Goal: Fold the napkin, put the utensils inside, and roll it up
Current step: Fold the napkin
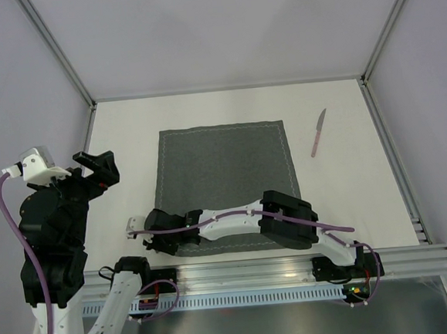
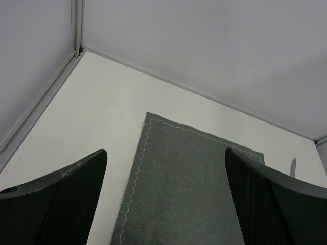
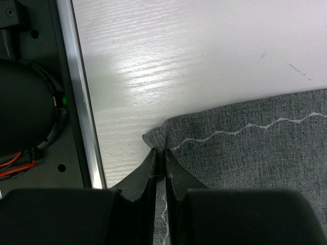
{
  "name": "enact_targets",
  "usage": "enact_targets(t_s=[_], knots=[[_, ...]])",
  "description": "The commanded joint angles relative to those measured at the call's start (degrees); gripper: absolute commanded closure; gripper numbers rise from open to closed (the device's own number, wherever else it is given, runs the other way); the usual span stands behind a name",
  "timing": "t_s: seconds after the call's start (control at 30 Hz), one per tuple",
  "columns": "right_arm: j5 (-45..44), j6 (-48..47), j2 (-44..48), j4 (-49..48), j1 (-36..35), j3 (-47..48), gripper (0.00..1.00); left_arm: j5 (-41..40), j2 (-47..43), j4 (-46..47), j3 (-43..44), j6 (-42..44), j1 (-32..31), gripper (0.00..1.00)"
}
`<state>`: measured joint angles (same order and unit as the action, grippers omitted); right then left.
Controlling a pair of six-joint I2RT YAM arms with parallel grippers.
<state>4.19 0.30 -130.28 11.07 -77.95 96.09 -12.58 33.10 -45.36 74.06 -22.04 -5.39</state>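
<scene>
Currently the napkin lies spread flat in the middle of the white table, with its pale stitched line showing along the edges. The right arm reaches leftward along the cloth's near edge, and the right gripper sits at the near-left corner. In the right wrist view its fingers are pressed together on that corner of the napkin, which puckers slightly at the pinch, close to the aluminium rail. The left gripper hangs raised above the table, left of the cloth, with its fingers spread wide and nothing between them. The knife lies on the bare table beyond the napkin's far-right corner, apart from it.
</scene>
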Motion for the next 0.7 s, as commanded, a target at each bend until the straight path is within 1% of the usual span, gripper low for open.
enact_targets(t_s=[0.0,0.3,0.57,0.67], knots=[[-0.32,0.67,4.59,1.67,0.61,0.84,0.85,-0.69,-0.23,-0.34,-0.15,1.92,-0.15,0.00],[0.56,1.11,6.26,3.34,1.92,3.66,0.85,-1.04,-0.85,-0.34,-0.94,1.92,-0.15,0.00],[0.21,0.85,8.37,3.34,4.21,3.31,0.85,-0.78,-1.02,-0.34,-1.82,1.48,-0.06,0.00],[-1.54,0.14,10.21,3.43,5.35,2.35,0.85,-0.43,-1.64,-0.34,-2.61,1.30,-0.15,0.00]])
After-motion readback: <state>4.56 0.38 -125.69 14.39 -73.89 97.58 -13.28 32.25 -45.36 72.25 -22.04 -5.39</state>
